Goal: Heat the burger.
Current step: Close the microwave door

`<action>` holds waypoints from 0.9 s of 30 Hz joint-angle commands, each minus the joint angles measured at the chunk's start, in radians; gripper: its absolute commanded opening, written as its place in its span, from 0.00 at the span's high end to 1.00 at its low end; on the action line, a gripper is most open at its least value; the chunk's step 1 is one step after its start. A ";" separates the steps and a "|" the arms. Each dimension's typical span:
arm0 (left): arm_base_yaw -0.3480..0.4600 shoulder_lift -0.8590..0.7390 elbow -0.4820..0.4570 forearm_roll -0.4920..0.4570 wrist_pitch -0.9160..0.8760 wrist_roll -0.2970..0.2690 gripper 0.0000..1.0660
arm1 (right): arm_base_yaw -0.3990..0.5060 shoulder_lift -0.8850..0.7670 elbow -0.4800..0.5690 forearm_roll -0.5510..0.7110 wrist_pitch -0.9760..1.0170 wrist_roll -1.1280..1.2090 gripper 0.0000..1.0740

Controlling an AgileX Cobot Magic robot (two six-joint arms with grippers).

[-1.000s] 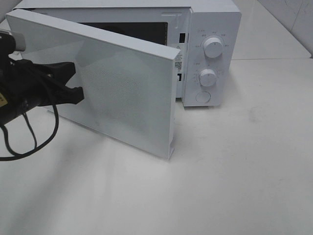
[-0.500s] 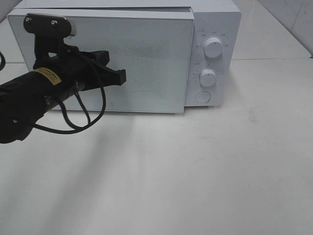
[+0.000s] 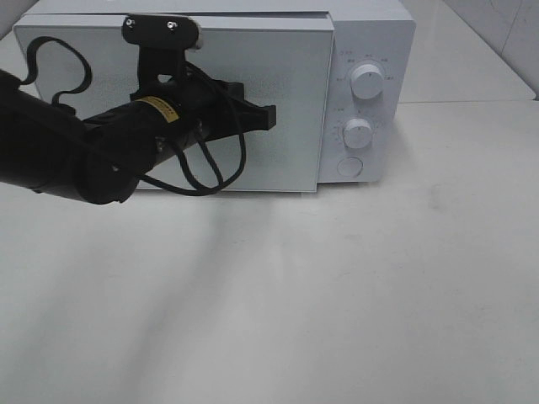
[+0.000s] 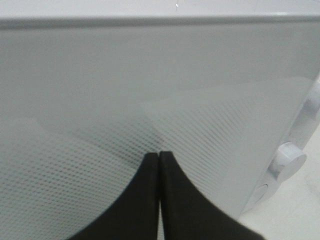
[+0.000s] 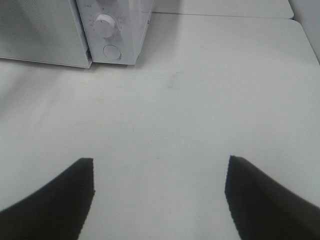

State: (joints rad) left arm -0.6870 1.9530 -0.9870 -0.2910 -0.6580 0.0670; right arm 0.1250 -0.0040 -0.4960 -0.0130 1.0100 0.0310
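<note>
Microwave (image 3: 375,38) door (image 3: 286,76) nearly closed, contents hidden; left pincer (image 3: 274,118) tips together.

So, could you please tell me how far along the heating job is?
Done: the microwave door looks nearly closed; the burger is out of sight. In hand: the shut left gripper points at the door. Left: turning the knobs, which the open right gripper is nowhere near.

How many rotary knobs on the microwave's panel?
2. Upper knob sits high on the microwave control panel, right of the nearly shut door. The lower knob sits directly below it. The flat round button beneath isn't counted. None appear hidden.
</note>
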 commanded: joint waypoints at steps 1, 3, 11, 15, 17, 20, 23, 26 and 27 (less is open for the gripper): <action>0.013 0.025 -0.062 -0.037 -0.021 0.000 1.00 | -0.008 -0.029 0.000 0.002 -0.014 -0.008 0.33; 0.013 0.033 -0.076 -0.038 -0.018 0.000 1.00 | -0.008 -0.029 0.000 0.002 -0.014 -0.008 0.33; 0.013 0.101 -0.195 -0.064 0.014 0.002 1.00 | -0.008 -0.029 0.000 0.002 -0.014 -0.008 0.33; 0.012 0.102 -0.200 -0.015 0.018 0.002 1.00 | -0.008 -0.029 0.000 0.002 -0.014 -0.008 0.33; 0.003 0.088 -0.182 0.001 0.030 0.002 1.00 | -0.008 -0.029 0.000 0.002 -0.014 -0.008 0.33; 0.003 0.054 -0.137 0.001 0.065 0.002 1.00 | -0.008 -0.029 0.000 0.002 -0.014 -0.008 0.33; 0.002 0.013 -0.075 0.001 0.096 0.002 1.00 | -0.008 -0.029 0.000 0.002 -0.014 -0.008 0.33; 0.002 -0.027 -0.015 0.001 0.116 0.002 1.00 | -0.008 -0.029 0.000 0.002 -0.014 -0.008 0.33; 0.002 -0.053 0.021 0.001 0.135 0.002 1.00 | -0.008 -0.029 0.000 0.002 -0.014 -0.008 0.33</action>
State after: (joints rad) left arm -0.6820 1.9280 -0.9860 -0.2850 -0.5380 0.0710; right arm 0.1250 -0.0040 -0.4960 -0.0130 1.0100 0.0310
